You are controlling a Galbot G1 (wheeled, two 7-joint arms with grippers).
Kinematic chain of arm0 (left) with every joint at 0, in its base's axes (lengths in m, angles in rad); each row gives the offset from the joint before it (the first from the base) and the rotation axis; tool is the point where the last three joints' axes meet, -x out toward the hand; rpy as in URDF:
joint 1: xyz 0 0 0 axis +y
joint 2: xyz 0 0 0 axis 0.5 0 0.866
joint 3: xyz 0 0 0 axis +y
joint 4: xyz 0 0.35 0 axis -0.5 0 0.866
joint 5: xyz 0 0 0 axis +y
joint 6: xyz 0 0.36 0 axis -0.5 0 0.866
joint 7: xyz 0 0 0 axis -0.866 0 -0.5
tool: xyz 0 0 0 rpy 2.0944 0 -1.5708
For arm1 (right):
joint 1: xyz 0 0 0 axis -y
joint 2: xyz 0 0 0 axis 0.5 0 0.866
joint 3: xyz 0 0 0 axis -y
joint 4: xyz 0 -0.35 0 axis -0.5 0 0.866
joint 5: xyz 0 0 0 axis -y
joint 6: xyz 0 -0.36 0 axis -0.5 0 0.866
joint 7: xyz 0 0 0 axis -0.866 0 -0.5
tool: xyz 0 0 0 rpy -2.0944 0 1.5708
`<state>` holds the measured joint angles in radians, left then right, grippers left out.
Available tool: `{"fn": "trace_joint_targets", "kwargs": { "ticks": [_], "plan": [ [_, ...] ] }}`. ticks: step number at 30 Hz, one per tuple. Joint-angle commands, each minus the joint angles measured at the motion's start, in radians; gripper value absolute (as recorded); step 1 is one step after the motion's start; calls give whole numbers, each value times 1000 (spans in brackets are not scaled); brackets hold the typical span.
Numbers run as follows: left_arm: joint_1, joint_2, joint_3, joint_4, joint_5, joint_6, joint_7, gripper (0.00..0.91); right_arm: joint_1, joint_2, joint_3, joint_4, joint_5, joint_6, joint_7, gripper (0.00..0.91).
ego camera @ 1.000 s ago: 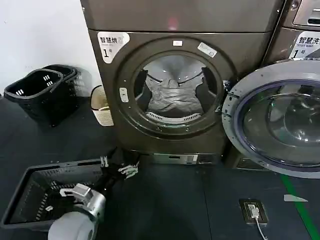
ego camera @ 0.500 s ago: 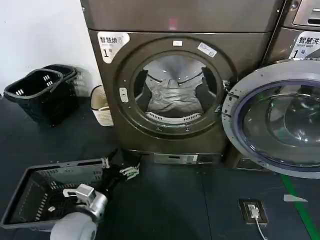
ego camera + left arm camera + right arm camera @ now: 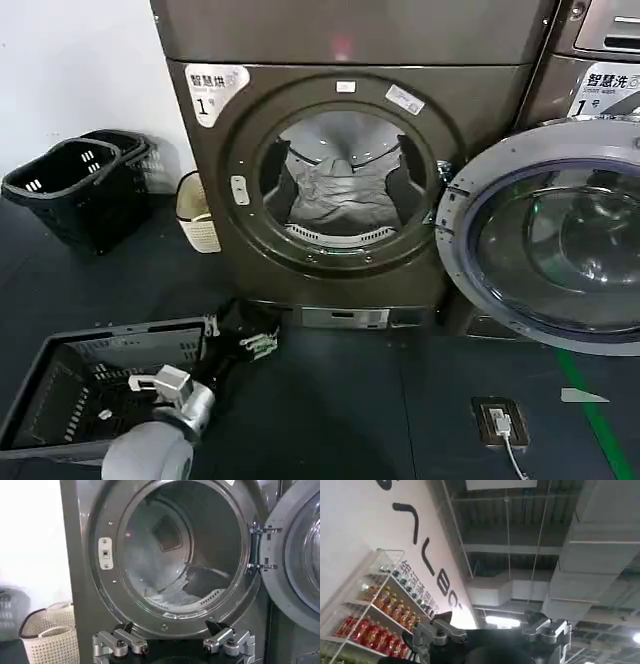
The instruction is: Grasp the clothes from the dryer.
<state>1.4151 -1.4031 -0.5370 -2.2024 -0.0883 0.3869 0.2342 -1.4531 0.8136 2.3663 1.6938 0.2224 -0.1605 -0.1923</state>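
- The clothes (image 3: 345, 200) lie heaped in the dryer (image 3: 340, 60) drum, behind the open porthole.
- Soft, light, wrinkled fabric; it should bunch easily, so pinching a raised fold near the top looks best.
- Left gripper (image 3: 243, 335), jaws apart, sits low before the dryer.
- Right gripper (image 3: 492, 630), jaws apart, points ceilingward.

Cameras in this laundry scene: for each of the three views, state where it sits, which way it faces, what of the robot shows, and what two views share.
Head view: high on the robot, looking down at the dryer, clothes and basket; left gripper low.
Left wrist view: low, facing the dryer; open left gripper.
Right wrist view: pointing up at ceiling and shelf; open right gripper.
Shared: head and left wrist views both show clothes in the drum.
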Motion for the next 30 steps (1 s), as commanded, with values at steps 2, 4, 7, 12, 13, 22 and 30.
{"fn": "trace_joint_targets", "kwargs": {
  "ticks": [2,4,7,12,13,22,30],
  "plan": [
    [-4,2,0,2,-2,0,-3,907,-5,5,3,3,0,-2,1,907],
    [-5,2,-1,2,-4,0,-4,907,-8,7,6,3,1,-2,0,907],
    [-6,2,-1,2,-7,0,-6,907,-14,9,16,0,1,-1,-1,907],
    [-6,-3,0,7,-8,0,-12,907,-20,19,22,-3,0,1,-2,907],
    [-6,-4,1,5,-8,0,-13,907,-20,18,24,-2,0,0,-2,907],
    [-10,-2,2,3,-13,1,-15,907,-30,20,38,-16,-3,3,-4,907],
    [-12,-5,6,6,-12,5,-16,907,-33,16,47,-26,-5,2,-5,907]
  ]
}}
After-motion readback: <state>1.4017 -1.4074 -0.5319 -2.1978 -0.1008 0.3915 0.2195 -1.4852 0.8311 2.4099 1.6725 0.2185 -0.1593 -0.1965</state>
